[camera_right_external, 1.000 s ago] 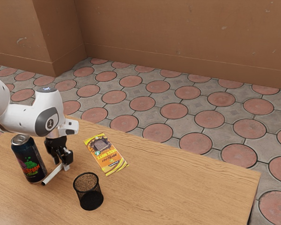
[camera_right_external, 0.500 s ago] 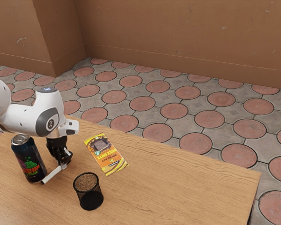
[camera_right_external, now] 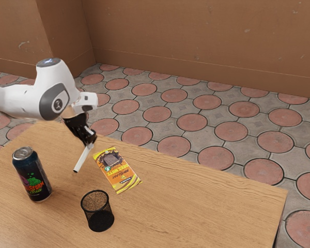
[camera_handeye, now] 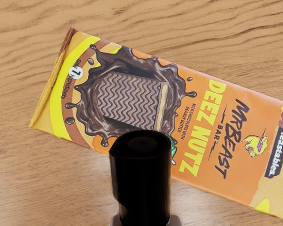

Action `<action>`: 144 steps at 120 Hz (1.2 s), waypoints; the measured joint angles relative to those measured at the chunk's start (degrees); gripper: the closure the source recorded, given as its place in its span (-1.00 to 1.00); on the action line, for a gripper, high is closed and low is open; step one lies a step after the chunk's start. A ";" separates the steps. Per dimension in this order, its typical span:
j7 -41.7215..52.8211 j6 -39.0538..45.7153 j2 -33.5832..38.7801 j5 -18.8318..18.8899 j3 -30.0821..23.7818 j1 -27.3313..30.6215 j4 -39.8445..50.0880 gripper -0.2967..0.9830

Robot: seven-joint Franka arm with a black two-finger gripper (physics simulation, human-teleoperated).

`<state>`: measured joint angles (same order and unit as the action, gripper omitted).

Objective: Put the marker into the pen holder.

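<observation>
Marker (camera_right_external: 81, 161) was pinched aslant in the claw (camera_right_external: 89, 138); were that tilt left uncorrected, the pen holder (camera_right_external: 100, 222) risked being clipped and toppled!

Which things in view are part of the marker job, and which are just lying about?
Part of the job:
- marker, held above the table, tilted
- tool, shut on the marker
- pen holder, upright on the table

Just lying about:
- drink can, standing
- chocolate bar, lying flat
</observation>
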<state>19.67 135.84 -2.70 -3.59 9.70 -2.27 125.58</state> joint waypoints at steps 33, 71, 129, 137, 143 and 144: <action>-2.62 8.09 13.47 -0.51 -4.94 0.20 10.35 0.63; -4.72 19.61 23.86 -3.24 -10.45 0.20 23.27 0.63; -6.46 22.36 36.23 -6.92 -17.45 0.19 36.11 0.63; -6.73 22.43 35.87 -7.13 -17.99 0.18 36.72 0.64; -6.94 22.45 35.18 -7.24 -18.16 0.19 37.03 0.63; -6.97 22.46 35.07 -7.26 -18.19 0.20 37.07 0.63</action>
<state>12.70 158.30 32.36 -10.85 -8.48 -2.07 162.65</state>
